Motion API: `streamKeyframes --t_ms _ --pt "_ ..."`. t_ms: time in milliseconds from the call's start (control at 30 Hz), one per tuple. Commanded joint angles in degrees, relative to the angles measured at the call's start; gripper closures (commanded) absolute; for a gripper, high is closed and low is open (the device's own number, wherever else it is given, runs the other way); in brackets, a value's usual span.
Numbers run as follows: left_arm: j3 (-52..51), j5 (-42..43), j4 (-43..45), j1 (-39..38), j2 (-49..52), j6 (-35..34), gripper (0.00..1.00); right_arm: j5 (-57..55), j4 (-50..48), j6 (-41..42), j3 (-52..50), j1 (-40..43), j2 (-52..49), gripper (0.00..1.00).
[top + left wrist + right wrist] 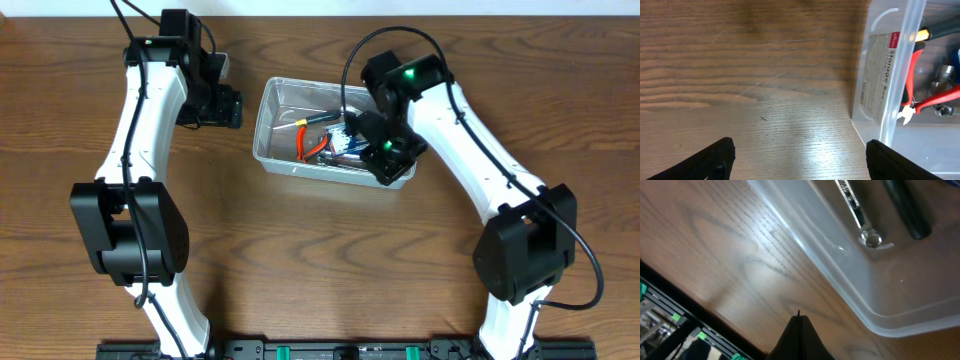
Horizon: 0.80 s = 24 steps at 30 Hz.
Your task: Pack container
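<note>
Wood table point(300, 250) carries everything. I see the container point(262, 120) at the middle far side, between the two arms. Its long axis runs left-right across the table, slightly skewed, with the right end angled a bit toward the robot base. It sits open side up. The left gripper point(228, 107) is just beside the container's left short wall, well above bare table, jaws spread wide in the left wrist view point(800, 165). The right gripper point(392, 160) is over the container's right near corner, jaws pressed together to one point point(799, 325). Inside are red-handled pliers point(920, 100), a black-handled tool point(320, 118) with a yellow band, something blue point(345, 140) and a metal wrench point(855, 210). A "Storage Box" label point(880, 75) is on the left wall.
</note>
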<state>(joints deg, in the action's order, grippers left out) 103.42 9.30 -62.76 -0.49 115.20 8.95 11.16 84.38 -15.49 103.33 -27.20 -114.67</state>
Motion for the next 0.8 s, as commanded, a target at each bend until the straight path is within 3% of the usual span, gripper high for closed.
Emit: streamKeyframes --t_ms 0,400,767 --pt "-0.6 0.8 -0.1 0.1 0.5 -0.5 0.18 1.1 0.2 -1.3 -0.1 -2.4 1.1 0.99" --pt "-0.6 0.8 -1.3 0.1 0.4 -0.5 0.18 -1.7 -2.2 -1.2 -5.6 -2.5 1.1 0.99" --pt "-0.6 0.8 -1.5 0.1 0.4 -0.5 0.18 -4.3 -5.8 -0.8 -5.9 2.2 1.1 0.99"
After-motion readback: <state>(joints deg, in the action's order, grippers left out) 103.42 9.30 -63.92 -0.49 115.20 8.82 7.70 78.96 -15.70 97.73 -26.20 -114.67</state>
